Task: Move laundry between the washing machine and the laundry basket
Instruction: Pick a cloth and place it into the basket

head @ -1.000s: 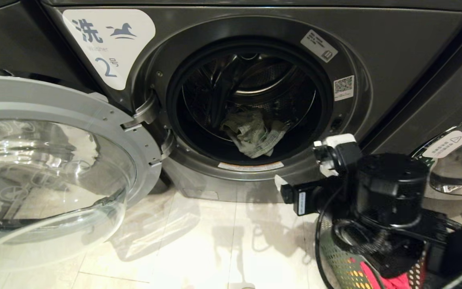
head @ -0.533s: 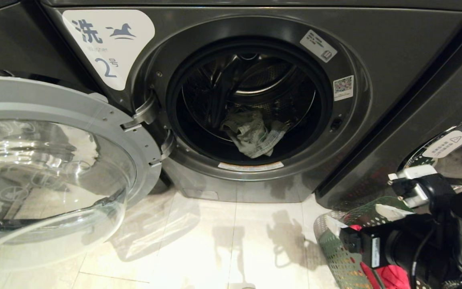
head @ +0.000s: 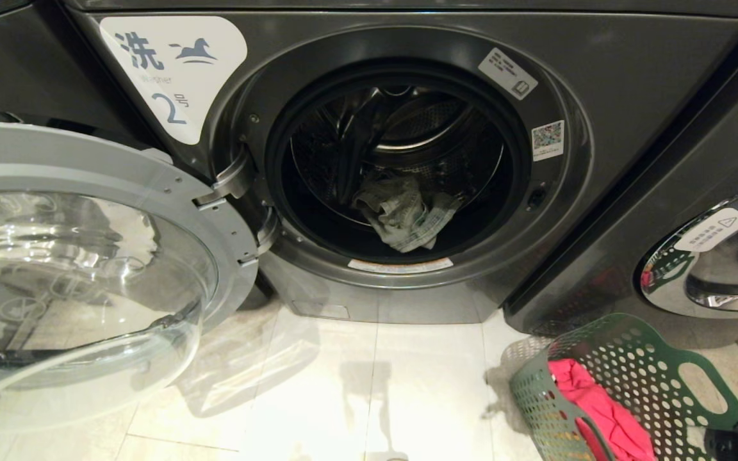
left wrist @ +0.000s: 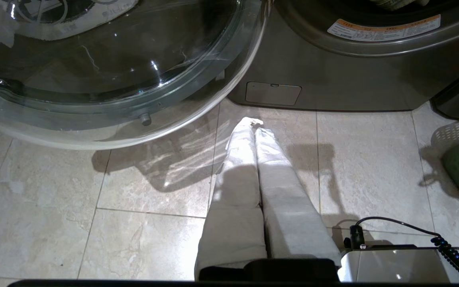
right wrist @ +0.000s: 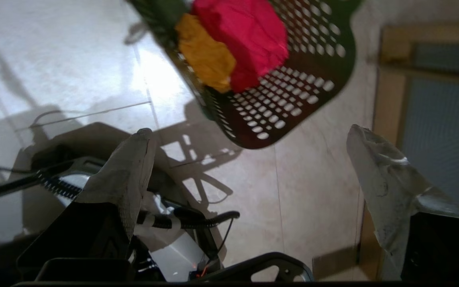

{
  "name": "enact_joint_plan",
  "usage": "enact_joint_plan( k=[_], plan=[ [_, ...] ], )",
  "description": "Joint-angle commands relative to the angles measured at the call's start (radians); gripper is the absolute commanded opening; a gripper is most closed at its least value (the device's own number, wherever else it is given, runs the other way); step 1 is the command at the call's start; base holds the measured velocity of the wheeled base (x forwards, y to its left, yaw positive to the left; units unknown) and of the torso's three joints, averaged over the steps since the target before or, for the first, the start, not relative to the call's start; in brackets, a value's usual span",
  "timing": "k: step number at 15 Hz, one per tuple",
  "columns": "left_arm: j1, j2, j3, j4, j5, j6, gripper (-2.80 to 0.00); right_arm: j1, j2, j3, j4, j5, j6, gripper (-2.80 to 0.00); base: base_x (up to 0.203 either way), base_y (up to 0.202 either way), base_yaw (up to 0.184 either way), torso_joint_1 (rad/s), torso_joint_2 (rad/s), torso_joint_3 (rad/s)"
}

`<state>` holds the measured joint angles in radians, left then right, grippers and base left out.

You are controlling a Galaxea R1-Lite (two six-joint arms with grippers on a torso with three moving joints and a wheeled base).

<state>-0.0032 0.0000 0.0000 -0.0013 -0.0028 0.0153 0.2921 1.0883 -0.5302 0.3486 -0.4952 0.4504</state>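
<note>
Washer [head: 599,83] number 2 is standing at the far side of the tiled floor [head: 318,397], filling most of the head view, with its white label [head: 173,70] showing a horse and the figure 2 at the upper left of its front. Its round door [head: 81,269] is hanging wide open to the left, the clear glass bowl facing the near side. Inside the drum [head: 401,128] a crumpled pale grey-green cloth [head: 401,214] is lying on the drum's floor, just behind the door seal. A second washer [head: 715,256] with a chrome-rimmed door is sitting to the right of it.

On the floor at the near right, the green basket [head: 638,358] is sitting apart from the open washer, in front of the second one. A pink garment [head: 593,410] is lying in it, and the right wrist view is also showing a yellow garment [right wrist: 205,59] touching the pink one.

The right gripper [right wrist: 249,139] is hanging above the floor near the basket with its jaws standing wide and holding nothing; in the head view only a dark bit of the arm is showing at the near right corner. The left gripper [left wrist: 255,127] is pointing down at the floor in front of the washer's base, beside the open door, its cloth-covered jaws pressed together and gripping nothing.
</note>
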Motion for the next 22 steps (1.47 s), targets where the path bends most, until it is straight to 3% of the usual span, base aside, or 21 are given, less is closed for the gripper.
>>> enact_joint_plan(
  k=[1,3,4,7,10,13,16,22],
  plan=[
    [0.000,0.001,0.000,0.000,0.000,0.000,-2.80,-0.308,0.056,-0.009,0.021,0.063,-0.045,0.00,0.000,0.000,0.000,0.000,0.00,0.000],
    [0.000,0.000,0.000,0.000,0.000,0.000,-2.80,-0.510,0.144,-0.011,0.033,0.119,-0.096,0.00,0.000,0.000,0.000,0.000,0.00,0.000],
    [0.000,0.000,0.000,0.000,0.000,0.000,-2.80,-0.573,0.218,-0.014,0.036,0.146,-0.111,0.00,0.000,0.000,0.000,0.000,0.00,0.000],
    [0.000,0.001,0.000,0.000,0.000,0.000,-2.80,-0.661,0.413,-0.025,0.015,0.251,-0.130,0.00,0.000,0.000,0.000,0.000,0.00,0.000],
    [0.000,0.002,0.000,0.000,0.000,0.000,-2.80,-0.708,0.586,-0.062,-0.109,0.349,-0.161,0.00,0.000,0.000,0.000,0.000,0.00,0.000],
    [0.000,0.002,0.000,0.000,0.000,0.000,-2.80,-0.744,0.721,-0.168,-0.186,0.375,-0.243,0.00,0.000,0.000,0.000,0.000,0.00,0.000],
    [0.000,0.001,0.000,0.000,0.000,0.000,-2.80,-0.797,0.727,-0.206,-0.194,0.418,-0.350,0.00,0.000,0.000,0.000,0.000,0.00,0.000],
    [0.000,0.002,0.000,0.000,0.000,0.000,-2.80,-0.797,0.655,-0.179,-0.220,0.431,-0.343,0.00,0.000,0.000,0.000,0.000,0.00,0.000]
  ],
)
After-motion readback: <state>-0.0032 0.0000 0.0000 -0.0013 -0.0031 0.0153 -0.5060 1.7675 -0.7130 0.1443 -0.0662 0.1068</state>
